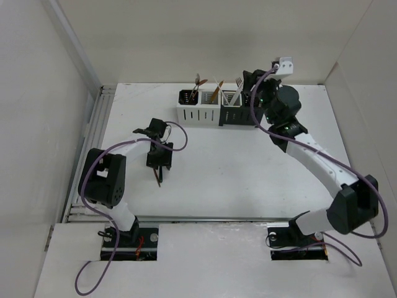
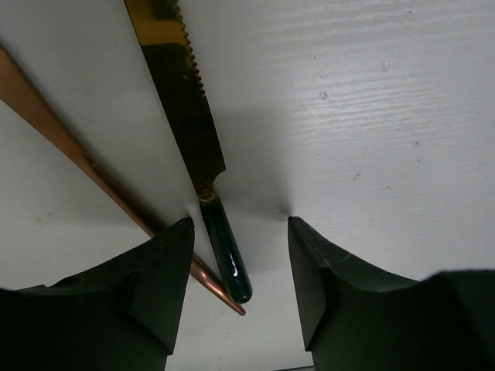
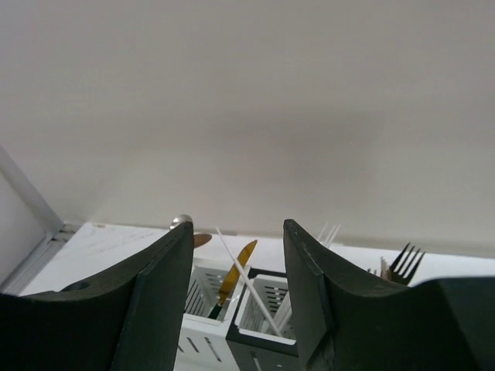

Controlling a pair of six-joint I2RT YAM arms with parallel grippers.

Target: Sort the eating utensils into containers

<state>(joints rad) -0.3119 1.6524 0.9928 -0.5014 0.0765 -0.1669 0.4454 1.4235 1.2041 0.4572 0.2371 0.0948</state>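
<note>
A gold knife (image 2: pixel 186 100) with a dark green handle lies on the white table, and a copper utensil handle (image 2: pixel 69 147) lies beside it on the left. My left gripper (image 2: pixel 240 224) is open, low over the table, its fingers either side of the knife handle without touching it. The copper handle runs under the left finger (image 2: pixel 155 286). In the top view my left gripper (image 1: pixel 159 164) is at mid-left. The containers stand at the back: a white pair (image 1: pixel 198 115) and a black pair (image 1: pixel 236 116). My right gripper (image 1: pixel 251 87) hovers open and empty above them, over white chopsticks (image 3: pixel 247 282), a gold knife (image 3: pixel 244 253) and a fork (image 3: pixel 404 261).
Purple cables (image 1: pixel 335 164) run along both arms. White enclosure walls close in the back and sides, and a metal rail (image 1: pixel 93 136) lines the table's left edge. A spoon (image 1: pixel 197 81) sticks up from the leftmost compartments.
</note>
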